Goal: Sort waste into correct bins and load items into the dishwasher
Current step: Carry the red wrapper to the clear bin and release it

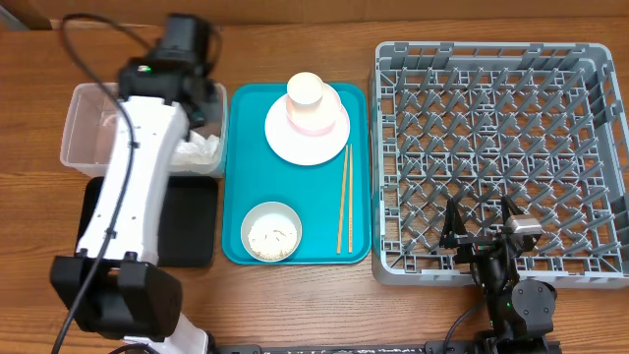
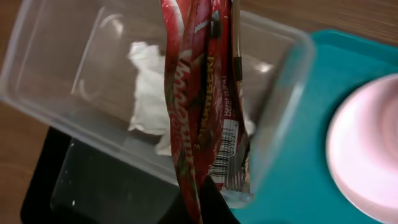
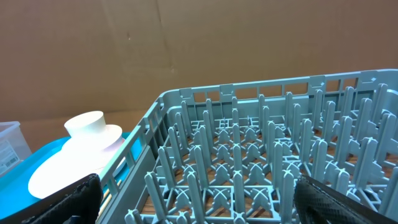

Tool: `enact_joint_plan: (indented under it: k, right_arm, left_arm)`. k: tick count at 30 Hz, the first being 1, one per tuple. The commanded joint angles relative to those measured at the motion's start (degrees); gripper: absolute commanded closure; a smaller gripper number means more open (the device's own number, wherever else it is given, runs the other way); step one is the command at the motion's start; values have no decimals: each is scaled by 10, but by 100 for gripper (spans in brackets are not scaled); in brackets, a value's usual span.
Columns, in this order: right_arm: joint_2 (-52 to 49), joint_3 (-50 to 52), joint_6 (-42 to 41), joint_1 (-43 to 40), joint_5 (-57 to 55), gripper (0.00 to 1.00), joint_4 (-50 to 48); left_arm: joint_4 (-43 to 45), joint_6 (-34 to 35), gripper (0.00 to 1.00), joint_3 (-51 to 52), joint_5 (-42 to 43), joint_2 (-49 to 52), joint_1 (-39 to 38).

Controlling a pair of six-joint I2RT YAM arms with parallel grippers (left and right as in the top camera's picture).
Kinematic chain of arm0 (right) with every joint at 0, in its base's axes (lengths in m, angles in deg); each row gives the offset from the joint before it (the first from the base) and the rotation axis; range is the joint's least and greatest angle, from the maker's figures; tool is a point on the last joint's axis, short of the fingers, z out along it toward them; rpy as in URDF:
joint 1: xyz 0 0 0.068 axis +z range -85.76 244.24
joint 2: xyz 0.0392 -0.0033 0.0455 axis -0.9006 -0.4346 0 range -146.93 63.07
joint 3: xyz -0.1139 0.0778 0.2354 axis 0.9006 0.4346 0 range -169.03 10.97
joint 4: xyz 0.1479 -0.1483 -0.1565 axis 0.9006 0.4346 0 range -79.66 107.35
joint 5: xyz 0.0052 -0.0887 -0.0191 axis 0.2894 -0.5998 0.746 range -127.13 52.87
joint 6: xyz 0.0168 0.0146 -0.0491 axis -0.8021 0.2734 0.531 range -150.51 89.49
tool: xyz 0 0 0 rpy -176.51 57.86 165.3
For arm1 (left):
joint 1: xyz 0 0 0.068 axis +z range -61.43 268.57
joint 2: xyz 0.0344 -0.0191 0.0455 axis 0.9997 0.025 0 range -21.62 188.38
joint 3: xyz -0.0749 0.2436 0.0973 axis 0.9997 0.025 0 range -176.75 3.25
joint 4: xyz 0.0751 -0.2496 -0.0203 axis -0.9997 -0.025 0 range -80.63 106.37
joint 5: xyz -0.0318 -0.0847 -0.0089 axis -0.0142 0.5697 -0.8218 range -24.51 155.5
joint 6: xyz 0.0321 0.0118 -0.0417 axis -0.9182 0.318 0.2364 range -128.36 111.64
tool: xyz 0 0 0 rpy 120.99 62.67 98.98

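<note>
Tabletop (image 1: 295, 295) bears teal tray (image 1: 246, 147) between rack (image 1: 491, 118) and tub (image 1: 84, 128), red wrapper (image 2: 199, 112) held above.

Red wrapper (image 2: 199, 112) w/ white lettering & barcode, teal tray (image 1: 236, 177), grey rack (image 1: 491, 51).

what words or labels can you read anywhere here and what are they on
red wrapper: white lettering along it, creased and sideways, not readable for sure
barcode on that wrapper: small print beside it, too small to read
clear tub, right wrist view: what looks like a sticker, print too tiny
no other text in view
</note>
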Motion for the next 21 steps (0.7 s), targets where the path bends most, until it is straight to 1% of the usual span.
enact_joint_plan:
  k: [1, 4, 9, 10, 11, 12, 14, 15, 17, 19, 20, 21]
  right_arm:
    - [6, 6, 2, -1, 1, 0, -5]
    - [6, 6, 2, -1, 1, 0, -5]
    - [6, 6, 2, -1, 1, 0, -5]
    - [6, 6, 2, -1, 1, 0, -5]
    - [6, 6, 2, -1, 1, 0, -5]
    - [6, 6, 2, -1, 1, 0, -5]
    - [6, 6, 2, -1, 1, 0, -5]
    - [6, 6, 2, -1, 1, 0, -5]
    - [6, 6, 2, -1, 1, 0, -5]
    - [6, 6, 2, -1, 1, 0, -5]
    - [6, 6, 2, -1, 1, 0, -5]
    - [6, 6, 2, -1, 1, 0, -5]
  left_arm:
    - [6, 25, 96, 30, 7, 11, 43]
    - [14, 25, 96, 50, 7, 23, 68]
    - [31, 24, 96, 76, 19, 46, 86]
    - [33, 20, 93, 77, 30, 49, 86]
    - [35, 11, 85, 77, 47, 51, 86]
    - [38, 1, 73, 77, 65, 51, 86]
    - [38, -4, 26, 73, 87, 51, 86]
    - [35, -5, 20, 69, 98, 51, 86]
    - [24, -5, 20, 59, 111, 51, 86]
    - [6, -5, 28, 44, 122, 48, 86]
    - [-10, -5, 42, 33, 138, 45, 85]
    - [-32, -7, 61, 19, 166, 42, 84]
